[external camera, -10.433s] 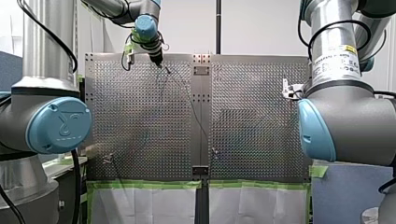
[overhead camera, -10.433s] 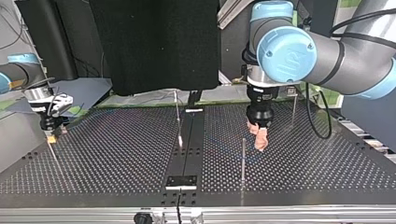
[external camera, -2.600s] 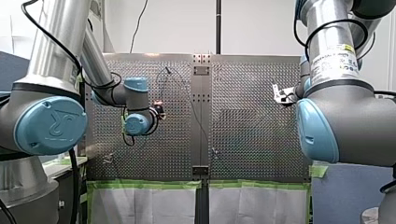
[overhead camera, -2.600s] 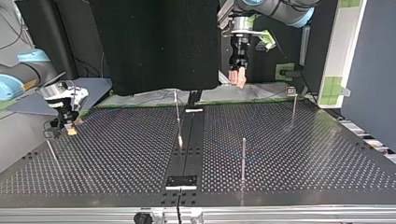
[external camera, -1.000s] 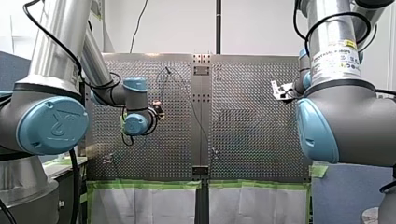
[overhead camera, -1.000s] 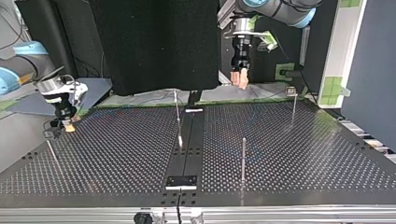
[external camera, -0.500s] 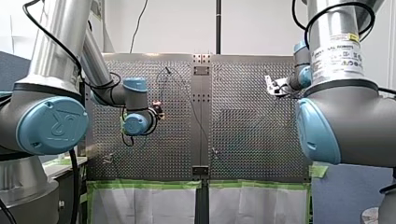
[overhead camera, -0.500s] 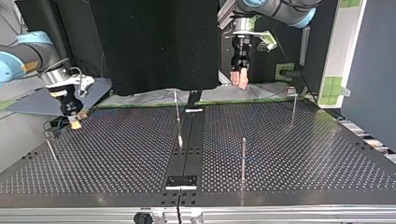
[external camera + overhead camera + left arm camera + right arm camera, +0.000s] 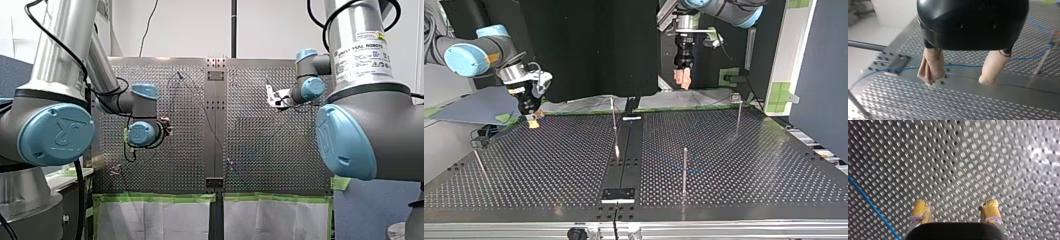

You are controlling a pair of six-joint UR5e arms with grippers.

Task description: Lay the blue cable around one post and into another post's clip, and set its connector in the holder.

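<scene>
The thin blue cable lies flat on the perforated table, under my left gripper. It runs from a small plate on the centre strip to a post off to one side. That gripper's beige fingers stand open and empty, high behind the table's far edge in the top view. My right gripper is open with yellow pads and hovers over bare plate. A stretch of the cable lies beside it. In the top view it hangs over the far left of the table.
Thin upright posts stand on the table: one near the middle, one far right, one by the centre strip, one at the left edge. A small plate sits on the strip's near end.
My right gripper has swung in from the table's side toward the middle, rightward in the top view. My left gripper has moved well up. Both have stayed open.
</scene>
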